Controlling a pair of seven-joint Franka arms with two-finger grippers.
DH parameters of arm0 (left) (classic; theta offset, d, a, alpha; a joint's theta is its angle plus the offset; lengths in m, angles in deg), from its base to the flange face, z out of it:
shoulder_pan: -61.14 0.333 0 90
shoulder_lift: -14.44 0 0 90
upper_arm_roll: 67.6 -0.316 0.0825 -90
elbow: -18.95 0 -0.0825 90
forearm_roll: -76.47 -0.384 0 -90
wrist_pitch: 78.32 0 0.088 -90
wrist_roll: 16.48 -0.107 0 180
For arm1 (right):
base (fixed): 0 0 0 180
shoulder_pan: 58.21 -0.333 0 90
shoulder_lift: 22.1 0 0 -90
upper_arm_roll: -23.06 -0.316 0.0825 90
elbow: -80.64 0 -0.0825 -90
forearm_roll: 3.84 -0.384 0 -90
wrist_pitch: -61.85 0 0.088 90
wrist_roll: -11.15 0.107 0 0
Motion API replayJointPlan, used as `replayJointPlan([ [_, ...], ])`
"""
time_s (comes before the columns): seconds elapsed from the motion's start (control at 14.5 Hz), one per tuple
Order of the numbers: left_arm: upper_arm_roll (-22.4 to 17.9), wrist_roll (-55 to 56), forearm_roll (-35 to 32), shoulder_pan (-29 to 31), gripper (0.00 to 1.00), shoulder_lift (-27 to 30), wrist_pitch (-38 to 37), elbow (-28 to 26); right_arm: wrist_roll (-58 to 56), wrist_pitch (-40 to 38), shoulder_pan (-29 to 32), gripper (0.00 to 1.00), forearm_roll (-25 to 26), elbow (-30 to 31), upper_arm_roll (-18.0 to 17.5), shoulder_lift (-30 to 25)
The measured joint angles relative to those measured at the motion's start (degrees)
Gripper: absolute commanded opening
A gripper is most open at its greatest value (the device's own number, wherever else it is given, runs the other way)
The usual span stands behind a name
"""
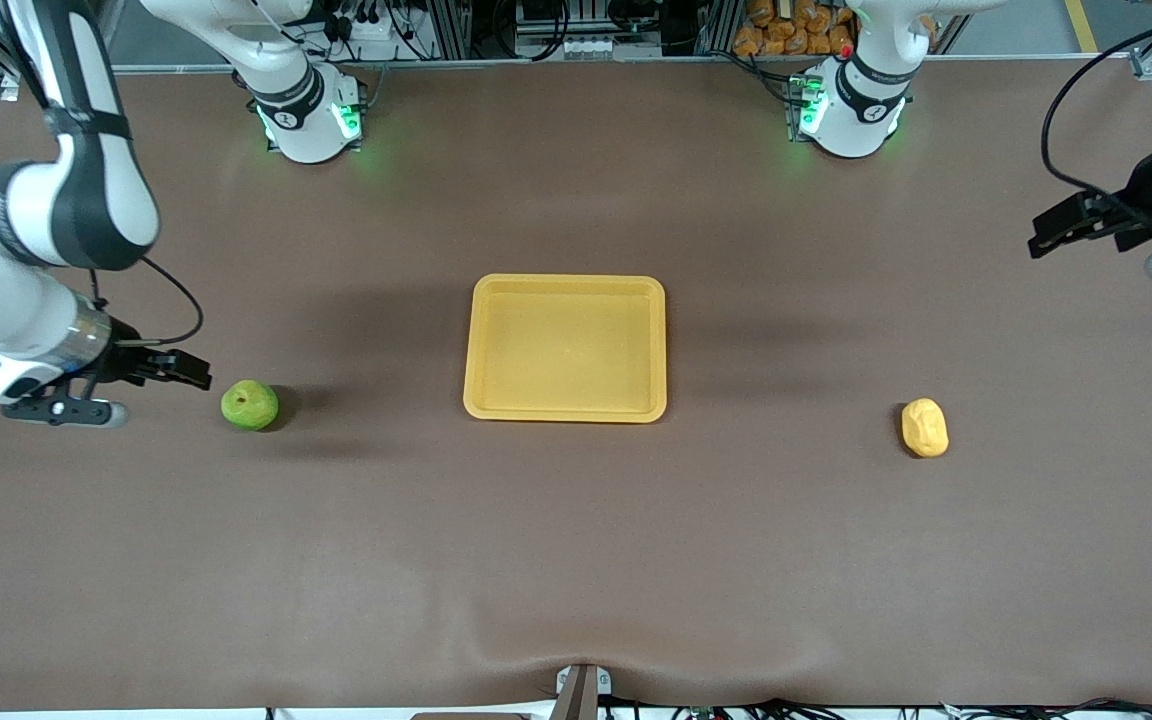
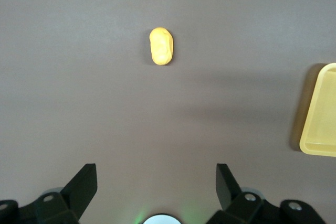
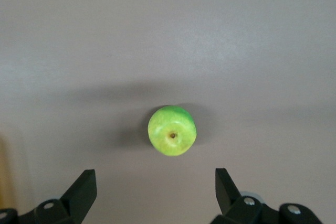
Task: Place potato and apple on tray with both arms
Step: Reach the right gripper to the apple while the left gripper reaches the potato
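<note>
Both end effectors are spread wide and empty. The right end effector [image 1: 198, 375] is best lowered squarely around the apple [image 1: 250, 405] beside it; the left end effector [image 1: 1041, 240] must be carried over the potato [image 1: 925, 427]. The tray [image 1: 481, 345] sits between them on the surface [image 1: 576, 560].

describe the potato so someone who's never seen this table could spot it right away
Start at the yellow tray in the middle of the brown table. Toward the left arm's end, slightly nearer the front camera, lies the potato, alone on bare cloth. It is a small, oblong, lumpy yellow-orange lump, unlike the round green apple at the right arm's end.
</note>
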Motion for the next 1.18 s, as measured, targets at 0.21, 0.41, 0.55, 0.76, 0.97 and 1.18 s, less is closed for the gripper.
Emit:
replayJointPlan([
  [0.21, -0.02, 0.00, 0.00, 0.00, 1.00, -0.13, 4.59, -4.05, -0.04, 8.66, 0.00, 1.00, 0.00, 6.14, 0.01, 0.06],
  [0.41, -0.07, 0.00, 0.00, 0.01, 1.00, -0.51, 11.36, -9.36, -0.10, 14.83, -0.24, 1.00, 0.00, 11.41, 0.00, 0.33],
  [0.55, -0.09, -0.01, 0.00, 0.01, 1.00, -1.71, 17.21, -12.95, -0.10, 16.52, -0.40, 1.00, 0.00, 12.81, -0.01, 1.34],
  [0.76, -0.10, -0.03, -1.29, 0.01, 1.00, -4.60, 26.56, -17.58, -0.11, 21.13, -0.41, 1.00, 0.00, 13.22, 0.00, 4.69],
  [0.97, -0.26, -0.03, -1.71, 0.56, 1.00, -7.53, 32.65, -20.21, -0.11, 24.79, -0.40, 1.00, 0.00, 13.25, 0.09, 8.54],
  [1.18, -0.40, -0.03, -1.73, 1.74, 1.00, -11.37, 37.39, -20.63, -0.11, 27.74, -0.28, 1.00, 0.00, 13.24, 0.25, 11.61],
])
